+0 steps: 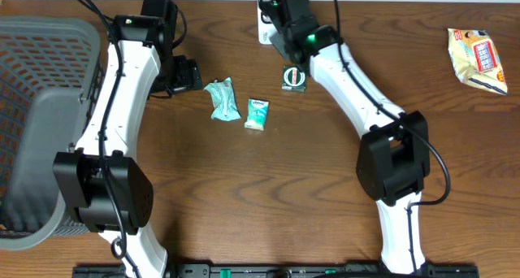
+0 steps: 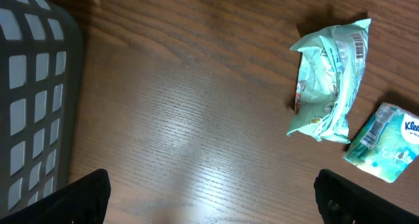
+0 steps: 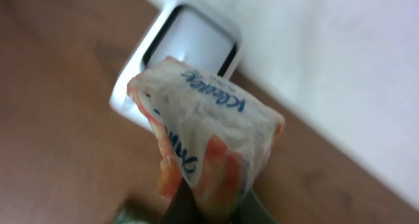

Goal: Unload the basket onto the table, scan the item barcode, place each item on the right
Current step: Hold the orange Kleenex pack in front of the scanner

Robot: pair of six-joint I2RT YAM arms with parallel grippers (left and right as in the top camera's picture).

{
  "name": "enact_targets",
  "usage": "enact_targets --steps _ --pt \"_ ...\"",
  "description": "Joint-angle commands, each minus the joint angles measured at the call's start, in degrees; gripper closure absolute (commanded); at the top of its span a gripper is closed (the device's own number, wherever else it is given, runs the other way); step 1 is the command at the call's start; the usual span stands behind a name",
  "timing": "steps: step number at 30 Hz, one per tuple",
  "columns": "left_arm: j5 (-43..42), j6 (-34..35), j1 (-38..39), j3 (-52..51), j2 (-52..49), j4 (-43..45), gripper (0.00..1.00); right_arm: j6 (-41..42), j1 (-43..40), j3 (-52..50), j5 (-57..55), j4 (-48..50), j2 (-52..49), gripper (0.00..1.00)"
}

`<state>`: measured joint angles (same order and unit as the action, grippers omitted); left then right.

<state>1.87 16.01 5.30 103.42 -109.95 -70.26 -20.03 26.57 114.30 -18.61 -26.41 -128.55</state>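
Right jaws clamped on orange Kleenex pack [image 3: 203,132], held just in front of the scanner [image 3: 190,37] window, presumably so its barcode reads. Left jaws wide apart, empty, well left of scanner.

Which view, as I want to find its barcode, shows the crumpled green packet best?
The left wrist view: the crumpled green packet lies close, its barcode showing at the upper right. The overhead view shows the packet small, barcode unreadable. The right wrist view does not show it.
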Motion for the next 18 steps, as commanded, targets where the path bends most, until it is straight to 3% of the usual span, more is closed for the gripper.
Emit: enact_targets --steps 1,10,18 --pt "0.8 -0.9 -0.2 -0.6 0.1 -0.2 0.02 -0.2 -0.3 0.5 -6.1 4.8 -0.9 0.99" --pt "0.8 -0.9 -0.2 -0.6 0.1 -0.2 0.02 -0.5 -1.1 1.5 1.9 15.4 -2.1 0.99" --pt "0.8 -0.9 -0.2 -0.6 0.1 -0.2 0.02 -0.6 -3.6 12.9 5.2 8.4 -9.1 0.99"
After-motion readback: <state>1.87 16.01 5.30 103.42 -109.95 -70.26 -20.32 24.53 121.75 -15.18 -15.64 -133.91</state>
